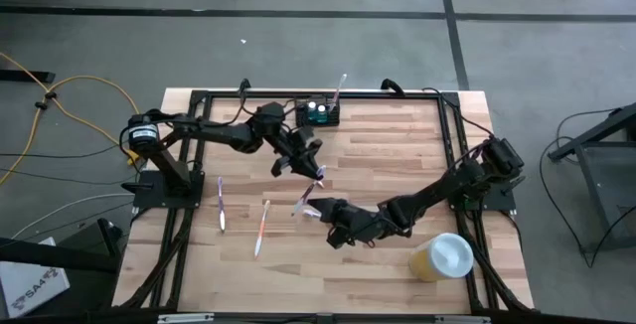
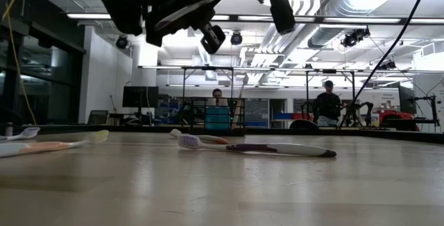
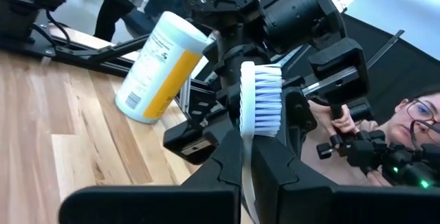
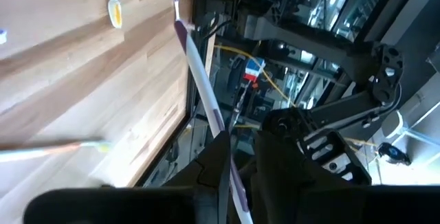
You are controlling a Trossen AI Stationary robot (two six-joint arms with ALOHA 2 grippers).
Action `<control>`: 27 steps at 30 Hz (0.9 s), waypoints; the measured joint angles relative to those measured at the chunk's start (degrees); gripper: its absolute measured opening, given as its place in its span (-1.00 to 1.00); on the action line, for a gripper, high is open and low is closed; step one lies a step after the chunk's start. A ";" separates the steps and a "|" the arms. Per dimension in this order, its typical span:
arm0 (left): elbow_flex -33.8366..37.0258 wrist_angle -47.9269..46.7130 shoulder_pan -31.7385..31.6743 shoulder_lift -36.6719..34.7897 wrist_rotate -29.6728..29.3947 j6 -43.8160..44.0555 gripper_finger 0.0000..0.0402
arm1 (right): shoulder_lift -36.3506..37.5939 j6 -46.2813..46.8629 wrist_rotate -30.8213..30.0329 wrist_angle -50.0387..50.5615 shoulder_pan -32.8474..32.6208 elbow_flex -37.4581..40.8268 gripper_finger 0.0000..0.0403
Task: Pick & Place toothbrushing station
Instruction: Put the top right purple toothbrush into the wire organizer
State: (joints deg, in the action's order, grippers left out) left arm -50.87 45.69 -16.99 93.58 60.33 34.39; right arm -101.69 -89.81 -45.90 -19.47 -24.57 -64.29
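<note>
Grey concrete floor surrounded the wooden bench (image 1: 397, 155), whose black frame rail ran along every edge. Near the middle of the high view, the left claw (image 1: 316, 173) was clamped on a purple-and-white toothbrush (image 3: 260, 99), its bristled head standing up between the dark fingers (image 3: 227, 162) in the left wrist view. Just below it in that high view, the right claw (image 1: 320, 208) was closed on the same toothbrush (image 4: 199, 73), the handle running out past its fingers toward the bench edge in the right wrist view. Both claws hung close together, above the bench rather than on it.

Outward from them, the toothbrushing station (image 1: 318, 113) sat at the top edge of the bench, against the rail, with one brush standing in it. To the lower left lay an orange toothbrush (image 1: 261, 229) and, farther left, another purple toothbrush (image 1: 221, 203), apart from each other. A yellow cup with a white lid (image 1: 442, 256) stood at the lower right, close to the rail.

Bare wood lay open across the right half of the bench and between the station and the claws.
</note>
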 joint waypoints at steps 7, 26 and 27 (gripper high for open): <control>0.00 -0.02 -2.39 -0.11 0.23 -0.06 -0.99 | 0.00 2.29 -4.85 2.13 -0.63 0.00 -0.70; 0.00 0.92 -16.92 -2.96 -10.53 -13.74 -0.99 | 3.61 23.30 -25.46 5.31 0.01 0.07 -0.69; 0.00 0.62 -17.77 -3.67 -11.14 -14.36 -0.99 | 3.86 24.52 -25.84 5.66 0.04 0.07 -0.69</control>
State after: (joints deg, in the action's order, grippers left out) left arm -50.87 46.32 -34.76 89.91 49.18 20.03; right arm -97.83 -65.28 -71.74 -13.81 -24.54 -64.23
